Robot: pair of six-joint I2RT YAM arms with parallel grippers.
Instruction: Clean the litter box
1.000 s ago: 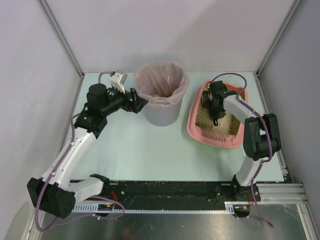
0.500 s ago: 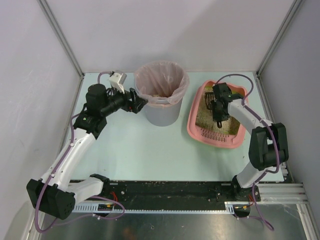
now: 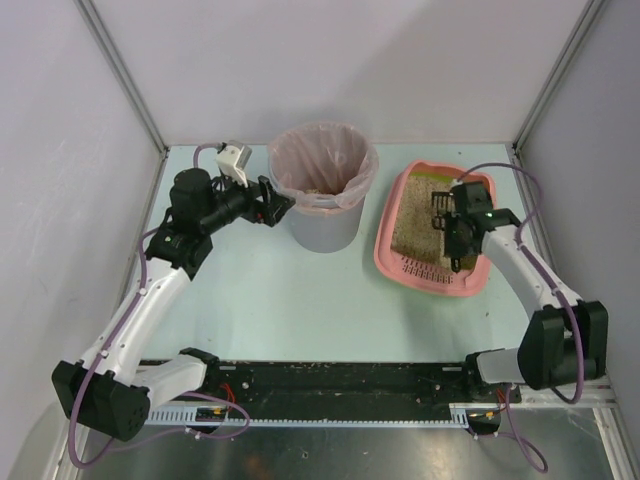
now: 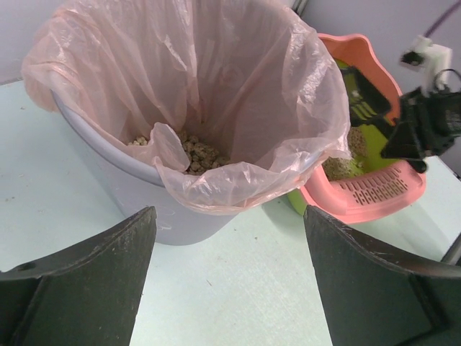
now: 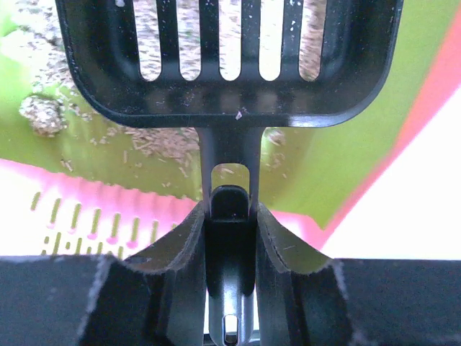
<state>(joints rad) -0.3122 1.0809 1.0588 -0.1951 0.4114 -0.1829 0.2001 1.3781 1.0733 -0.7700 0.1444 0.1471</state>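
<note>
The pink litter box (image 3: 384, 256) with sandy granules sits on the right of the table. It also shows in the left wrist view as the litter box (image 4: 403, 205), and from the right wrist I see its green inner wall (image 5: 360, 130). My right gripper (image 3: 452, 228) (image 5: 230, 210) is shut on the handle of a black slotted scoop (image 3: 438, 207) (image 5: 230, 58), which is held over the litter near the slotted pink ledge (image 5: 86, 216). A small clump (image 5: 43, 115) lies by the green wall. My left gripper (image 3: 270, 203) (image 4: 230, 288) is open beside the bin, with nothing between its fingers.
A grey round bin (image 3: 322, 232) (image 4: 130, 194) lined with a pinkish bag (image 4: 216, 86) stands at the back centre, left of the litter box. It has some granules in the bottom. Enclosure walls close the table in on the left, back and right.
My right arm has swung its elbow out to the right. The scoop has moved a little to the right and toward the box's front. The left arm has stayed by the bin.
</note>
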